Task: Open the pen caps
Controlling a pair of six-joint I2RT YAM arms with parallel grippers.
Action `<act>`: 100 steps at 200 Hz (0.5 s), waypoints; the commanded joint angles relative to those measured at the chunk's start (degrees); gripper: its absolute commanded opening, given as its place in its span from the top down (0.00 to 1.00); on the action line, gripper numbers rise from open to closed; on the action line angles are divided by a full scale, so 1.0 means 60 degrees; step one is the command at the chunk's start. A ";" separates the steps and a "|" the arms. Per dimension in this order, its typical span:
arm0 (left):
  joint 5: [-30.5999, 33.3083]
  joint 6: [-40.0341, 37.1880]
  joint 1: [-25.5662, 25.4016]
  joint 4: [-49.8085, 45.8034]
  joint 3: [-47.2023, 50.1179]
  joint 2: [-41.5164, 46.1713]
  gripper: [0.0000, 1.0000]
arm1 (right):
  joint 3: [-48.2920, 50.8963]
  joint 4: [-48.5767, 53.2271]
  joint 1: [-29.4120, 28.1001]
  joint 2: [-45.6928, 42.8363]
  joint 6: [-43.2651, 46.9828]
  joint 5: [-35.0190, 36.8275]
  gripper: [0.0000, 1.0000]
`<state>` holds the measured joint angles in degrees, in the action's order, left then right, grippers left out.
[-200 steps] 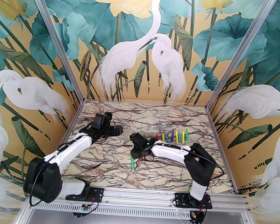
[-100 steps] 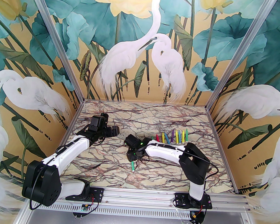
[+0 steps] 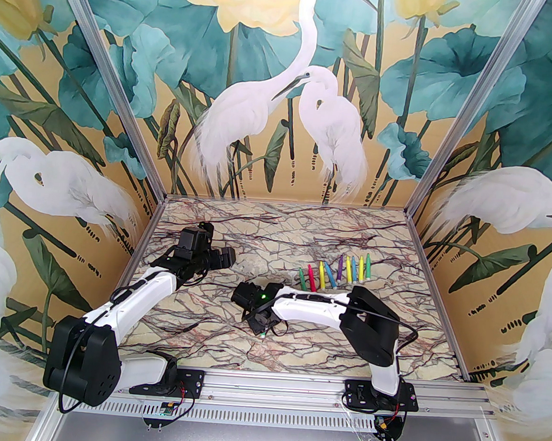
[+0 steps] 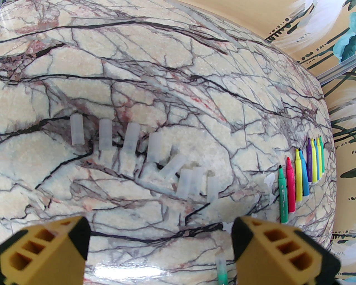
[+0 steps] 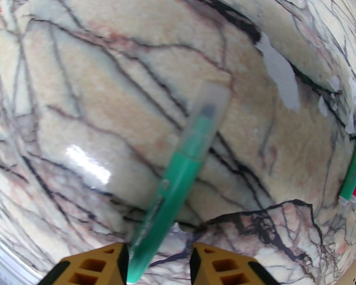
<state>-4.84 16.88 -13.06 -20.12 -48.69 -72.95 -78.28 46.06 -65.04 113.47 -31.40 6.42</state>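
Note:
A green pen [image 5: 172, 189] lies on the marble table, its tip inside a clear pen cap [image 5: 211, 103]. My right gripper [image 5: 160, 261] is open and straddles the pen's rear end: the left finger touches it and a gap remains at the right finger. From above, the right gripper [image 3: 260, 329] covers most of this pen. My left gripper [image 4: 160, 239] hangs open and empty, at the left of the table [image 3: 228, 257]. Several loose clear pen caps [image 4: 130, 139] lie in a row below it. Several uncapped pens [image 4: 301, 172] lie side by side at the back right [image 3: 336, 273].
Painted wall panels enclose the marble table [image 3: 304, 226] on three sides, and an aluminium rail [image 3: 292, 385] runs along its near edge. White peeled patches [image 5: 281, 75] mark the surface near the capped pen. Bare marble stretches behind both grippers.
The right arm moved toward the near edge and down over the green pen, and its jaws narrowed slightly. The left arm drew back a little to the left, then stayed still.

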 commanded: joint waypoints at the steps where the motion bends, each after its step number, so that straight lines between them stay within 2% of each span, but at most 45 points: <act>1: 0.0053 -0.0072 0.0065 -0.0202 0.0057 0.0502 0.11 | -0.0202 0.0403 -0.0029 0.0341 -0.0087 0.0437 0.59; 53: -0.0294 -0.0029 0.0060 -0.0287 0.0101 0.0622 0.11 | -0.0156 0.0516 0.0087 0.0620 0.0166 0.0653 0.68; 100: -0.0730 0.0109 0.0053 -0.0250 0.0299 0.0864 0.11 | 0.0381 0.0082 0.0603 0.0654 0.0377 0.0470 0.79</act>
<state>-6.87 16.91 -13.06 -20.88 -48.34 -70.00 -78.63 46.65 -63.90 115.42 -30.57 7.40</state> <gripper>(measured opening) 0.887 0.228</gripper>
